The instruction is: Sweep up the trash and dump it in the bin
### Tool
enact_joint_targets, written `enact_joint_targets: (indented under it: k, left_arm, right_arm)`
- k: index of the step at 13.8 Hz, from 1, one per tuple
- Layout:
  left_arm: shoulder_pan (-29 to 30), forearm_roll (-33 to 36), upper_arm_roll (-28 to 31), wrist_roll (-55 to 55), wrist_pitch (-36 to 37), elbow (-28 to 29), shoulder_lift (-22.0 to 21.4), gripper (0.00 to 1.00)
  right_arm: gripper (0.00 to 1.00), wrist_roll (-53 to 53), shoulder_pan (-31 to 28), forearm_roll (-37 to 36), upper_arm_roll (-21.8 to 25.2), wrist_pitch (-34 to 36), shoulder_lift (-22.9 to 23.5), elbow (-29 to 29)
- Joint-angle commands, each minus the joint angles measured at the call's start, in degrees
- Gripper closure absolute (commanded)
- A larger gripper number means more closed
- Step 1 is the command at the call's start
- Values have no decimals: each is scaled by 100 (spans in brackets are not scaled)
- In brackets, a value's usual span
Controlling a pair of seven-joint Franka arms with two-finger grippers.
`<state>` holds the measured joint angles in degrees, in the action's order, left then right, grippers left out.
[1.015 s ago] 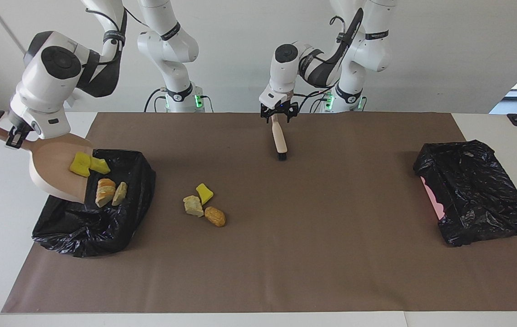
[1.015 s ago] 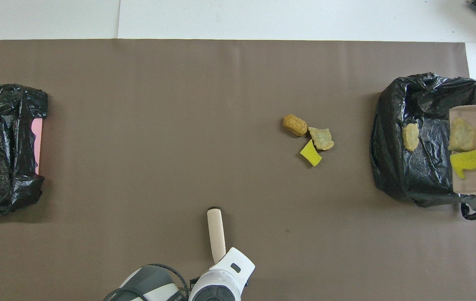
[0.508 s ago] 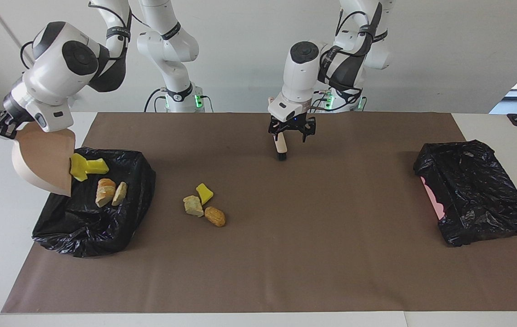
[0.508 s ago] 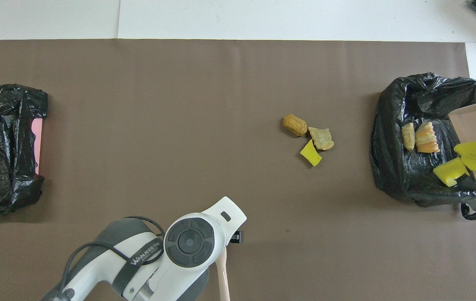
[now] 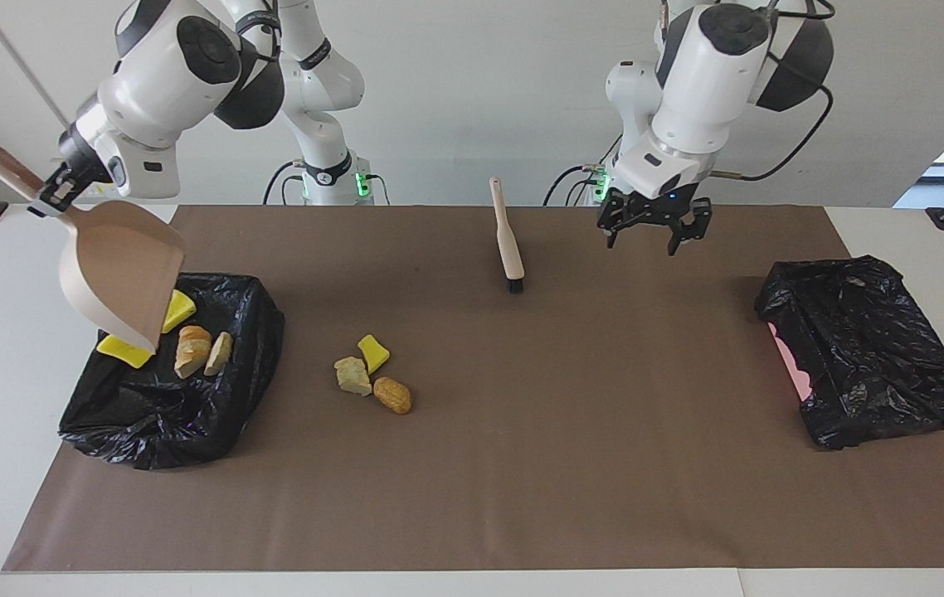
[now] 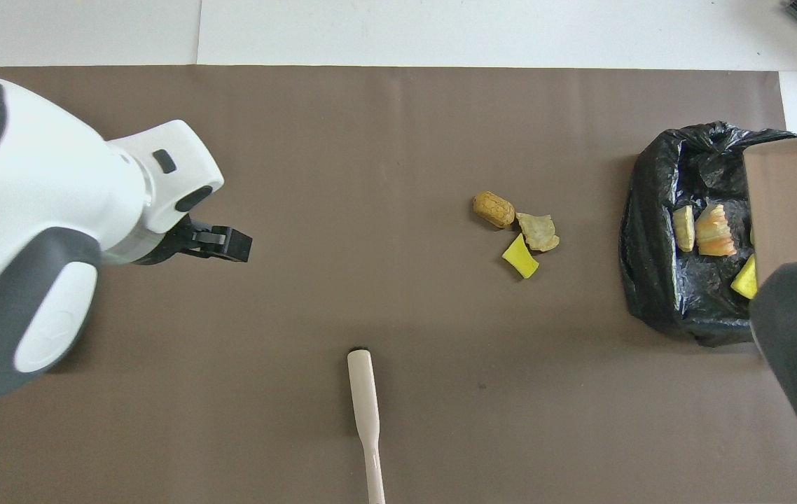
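Left gripper [image 5: 652, 230] jaws spread, empty; right gripper [image 5: 53, 188] pinched dustpan [image 5: 119, 269] handle. Best keep it steeply tipped over bin [image 5: 165, 406], clearing trash [image 5: 190, 348].

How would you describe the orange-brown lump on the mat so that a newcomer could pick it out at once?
Start at the brown mat and find the three loose scraps lying beside the black bin bag at the right arm's end. The orange-brown lump is the one farthest from the robots, rounded and bread-like, unlike the yellow chunk and the pale lump.

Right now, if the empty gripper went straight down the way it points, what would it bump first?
Probably just the bare brown mat. The left gripper hangs open, pointing down, beside the brush rather than over it.
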<state>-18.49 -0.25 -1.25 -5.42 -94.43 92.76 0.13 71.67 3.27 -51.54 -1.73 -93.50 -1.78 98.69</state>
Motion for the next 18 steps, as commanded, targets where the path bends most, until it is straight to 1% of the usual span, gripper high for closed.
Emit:
enact_joint_targets:
  k: [1,3,4,6,8,9,10,11,12,13,16,18]
  left_arm:
    - [546,43,-25,742,450,-12,-512,0]
    - [732,69,-25,911,802,-30,-697,0]
    - [802,78,19,912,829,-39,-707,0]
    - [829,16,116,911,908,-248,-611,0]
    - [969,43,212,920,1057,-495,-471,0]
    - [996,16,230,929,1093,-626,-383,0]
    - [1005,16,239,929,1128,-758,-295,0]
    - [1014,16,247,929,1180,-820,-277,0]
    - [1005,16,248,938,1172,-821,-285,0]
    - [1005,51,248,1025,1137,-821,-320,0]
    - [1005,25,283,1123,1067,-786,-356,0]
    - [1005,34,283,1114,1032,-795,-321,0]
  right_arm:
    - [100,-1412,200,1122,-47,122,29,-122]
    - [100,-2355,209,2020,-56,43,73,-122]
    - [100,-2795,270,2373,-125,25,82,-157]
    - [100,-4338,611,3059,-205,34,317,-455]
    - [100,-6419,1173,3630,-205,-1,756,-639]
    - [100,-7308,1428,3877,-205,-123,1080,-849]
    - [100,-7987,1605,4149,-205,-307,1371,-965]
    - [100,-8585,1772,4491,-205,-674,1609,-1027]
    - [100,-9131,1860,4860,-205,-1096,1811,-1027]
    - [100,-9519,1931,5081,-205,-1457,2022,-1036]
    - [100,-10486,2343,5241,-205,-2179,2742,-1351]
    - [100,-10831,2651,5277,-205,-2557,3165,-1519]
